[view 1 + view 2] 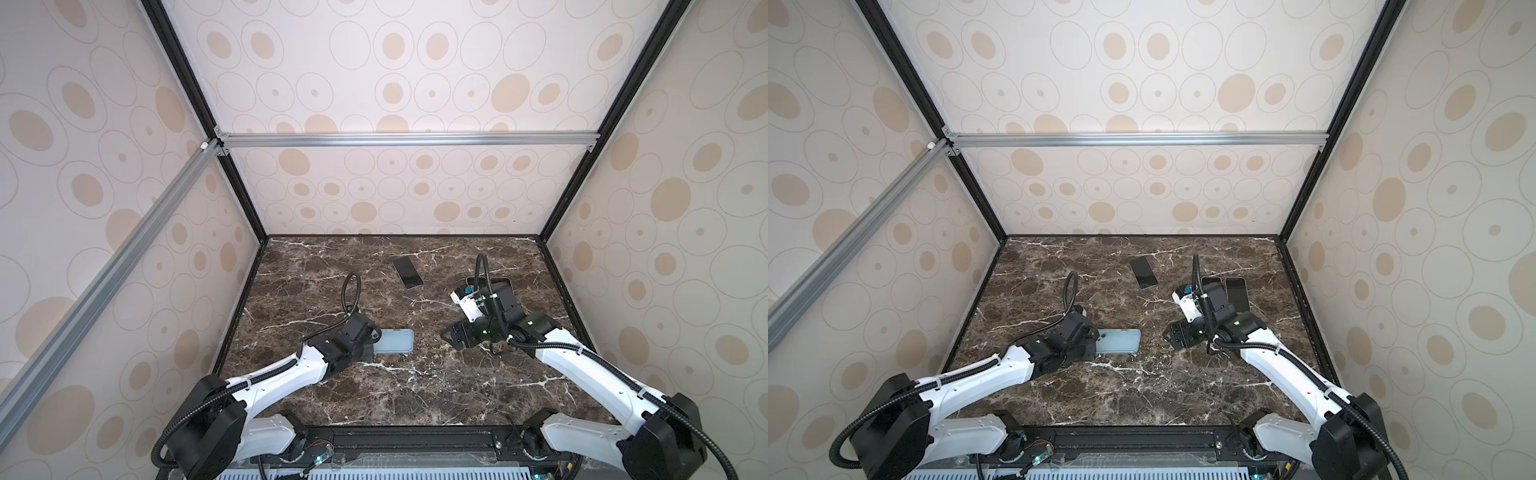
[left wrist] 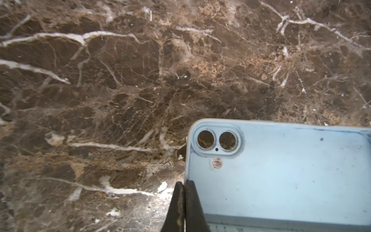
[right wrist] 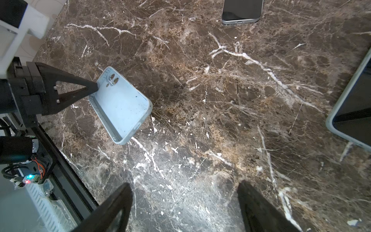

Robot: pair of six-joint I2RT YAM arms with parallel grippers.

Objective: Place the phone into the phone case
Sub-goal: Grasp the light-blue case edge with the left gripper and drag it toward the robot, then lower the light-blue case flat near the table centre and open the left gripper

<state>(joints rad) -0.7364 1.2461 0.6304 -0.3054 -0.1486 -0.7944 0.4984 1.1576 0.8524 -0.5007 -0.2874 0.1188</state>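
Left gripper (image 2: 183, 186) is clamped on the case (image 2: 281, 170) rim beside its camera holes, near the worktop (image 1: 374, 395) middle, likely steadying it hollow-up. Right gripper (image 3: 184, 183) gapes empty nearby. The phone (image 1: 407, 272) lies toward the back edge, untouched.

We've got a pale blue phone case (image 1: 395, 341) and a dark brown marble-patterned table (image 1: 374, 395) veined in white. The phone (image 1: 408, 272) shows a black screen with a grey edge. The walls (image 1: 415, 62) are cream, dotted with tan ovals ringed in thin grey outlines. The left gripper (image 2: 183, 186) is plain black.
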